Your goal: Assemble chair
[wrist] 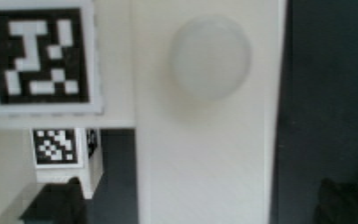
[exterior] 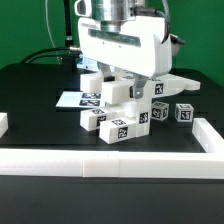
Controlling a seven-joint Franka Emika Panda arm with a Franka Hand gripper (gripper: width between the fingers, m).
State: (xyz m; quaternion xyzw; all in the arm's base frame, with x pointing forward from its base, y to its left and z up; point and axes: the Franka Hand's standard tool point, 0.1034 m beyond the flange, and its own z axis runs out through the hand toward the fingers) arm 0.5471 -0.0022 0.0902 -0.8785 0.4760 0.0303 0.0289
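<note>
My tool [exterior: 124,86] hangs with its jaws spread, gripping nothing, just over the chair [exterior: 112,120] parts clustered mid-table. The table [exterior: 30,95] is matte black, with a low white border wall [exterior: 110,160] along its front. The marker board [exterior: 72,99] lies just left of the parts, well in front of a green backdrop [exterior: 205,40].
</note>
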